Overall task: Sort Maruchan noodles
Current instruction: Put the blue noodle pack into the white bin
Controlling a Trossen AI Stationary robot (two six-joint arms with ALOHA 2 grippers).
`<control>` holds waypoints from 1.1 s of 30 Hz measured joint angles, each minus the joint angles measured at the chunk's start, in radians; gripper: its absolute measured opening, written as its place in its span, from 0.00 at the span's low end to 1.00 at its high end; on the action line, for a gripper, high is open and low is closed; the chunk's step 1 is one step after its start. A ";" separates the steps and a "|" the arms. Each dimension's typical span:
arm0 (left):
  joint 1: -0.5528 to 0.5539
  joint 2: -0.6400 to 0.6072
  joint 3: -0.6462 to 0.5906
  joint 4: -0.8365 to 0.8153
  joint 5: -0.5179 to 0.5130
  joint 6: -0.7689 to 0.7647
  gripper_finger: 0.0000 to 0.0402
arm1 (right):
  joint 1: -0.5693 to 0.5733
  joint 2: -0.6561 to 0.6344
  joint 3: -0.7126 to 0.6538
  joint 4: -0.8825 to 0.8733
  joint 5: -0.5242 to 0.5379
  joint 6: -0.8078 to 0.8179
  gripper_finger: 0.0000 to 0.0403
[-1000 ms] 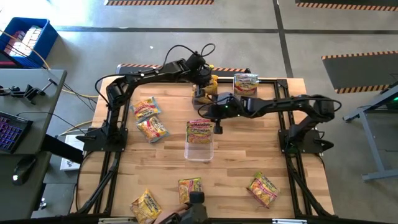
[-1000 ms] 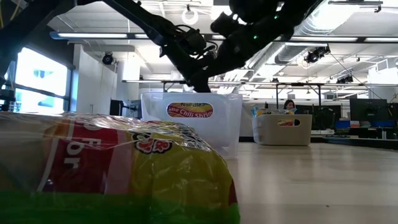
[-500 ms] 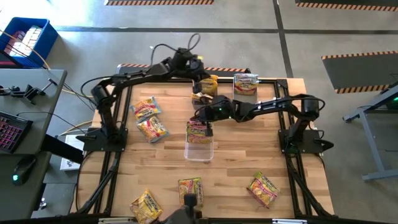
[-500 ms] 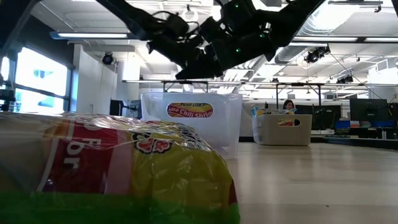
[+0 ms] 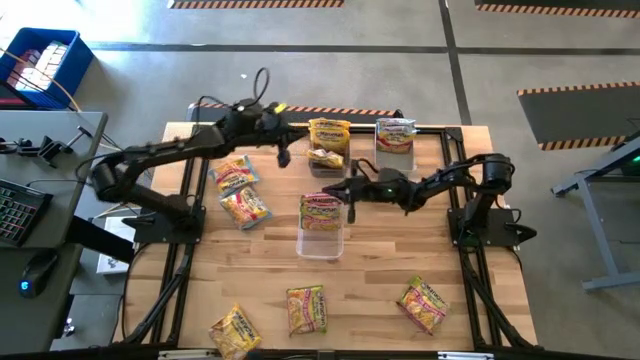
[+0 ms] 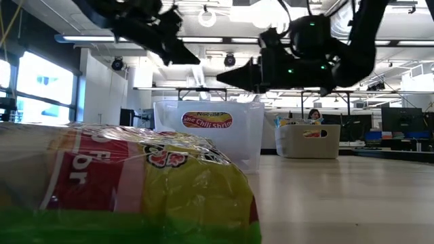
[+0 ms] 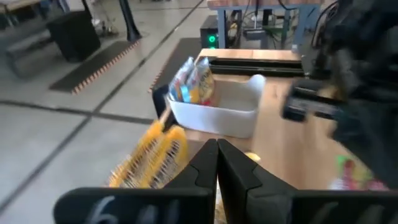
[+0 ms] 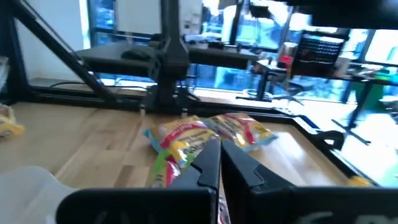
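Maruchan noodles point(image 5: 322, 210) lie in the bin just beside the right pincer point(image 5: 349, 190).

Yellow-red Maruchan noodles point(image 5: 241, 193) packets scattered flat on table; some inside bins.

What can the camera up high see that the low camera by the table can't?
Only the high view shows all three packets along the near edge and the two packets at the left. Only the low view shows a person far off in the room. Both show the middle clear bin holding a packet, and the left gripper and right gripper above the table.
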 joint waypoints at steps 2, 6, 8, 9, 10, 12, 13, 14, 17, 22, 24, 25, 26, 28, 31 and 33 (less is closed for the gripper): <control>-0.015 -0.061 -0.046 -0.039 -0.022 -0.058 0.00 | -0.009 -0.030 -0.035 -0.005 0.032 -0.018 0.00; -0.050 -0.168 -0.115 -0.162 -0.098 -0.124 0.00 | -0.044 -0.101 -0.091 -0.011 0.083 -0.019 0.00; -0.066 -0.210 -0.135 -0.246 -0.160 -0.153 0.00 | -0.059 -0.154 -0.126 -0.012 0.082 -0.018 0.00; -0.074 -0.226 -0.140 -0.303 -0.194 -0.172 0.00 | -0.067 -0.189 -0.146 -0.013 0.082 -0.022 0.00; -0.081 -0.237 -0.140 -0.359 -0.228 -0.195 0.00 | -0.076 -0.228 -0.166 -0.015 0.081 -0.028 0.00; -0.094 -0.257 -0.140 -0.464 -0.290 -0.241 0.01 | -0.093 -0.320 -0.210 -0.040 0.079 -0.051 0.00; -0.100 -0.263 -0.140 -0.508 -0.315 -0.256 0.01 | -0.101 -0.367 -0.227 -0.061 0.080 -0.065 0.00; -0.105 -0.266 -0.140 -0.551 -0.330 -0.266 0.02 | -0.111 -0.420 -0.246 -0.088 0.080 -0.075 0.00; -0.123 -0.263 -0.140 -0.672 -0.341 -0.303 0.07 | -0.139 -0.561 -0.274 -0.203 0.089 -0.078 0.00; -0.155 -0.207 -0.140 -0.843 -0.238 -0.401 0.18 | -0.170 -0.727 -0.277 -0.422 0.097 -0.063 0.00; -0.170 -0.171 -0.140 -0.896 -0.195 -0.460 0.23 | -0.170 -0.763 -0.277 -0.503 0.097 -0.052 0.00; -0.179 -0.151 -0.140 -0.923 -0.183 -0.491 0.26 | -0.170 -0.770 -0.278 -0.526 0.097 -0.053 0.00; -0.187 -0.130 -0.140 -0.939 -0.177 -0.525 0.28 | -0.170 -0.773 -0.278 -0.543 0.097 -0.060 0.00; -0.207 -0.088 -0.140 -0.972 -0.177 -0.578 0.32 | -0.170 -0.772 -0.278 -0.561 0.097 -0.074 0.00; -0.240 -0.026 -0.140 -0.986 -0.176 -0.610 0.36 | -0.170 -0.760 -0.278 -0.551 0.097 -0.078 0.00; -0.262 0.014 -0.139 -0.984 -0.173 -0.621 0.37 | -0.170 -0.755 -0.278 -0.554 0.097 -0.078 0.00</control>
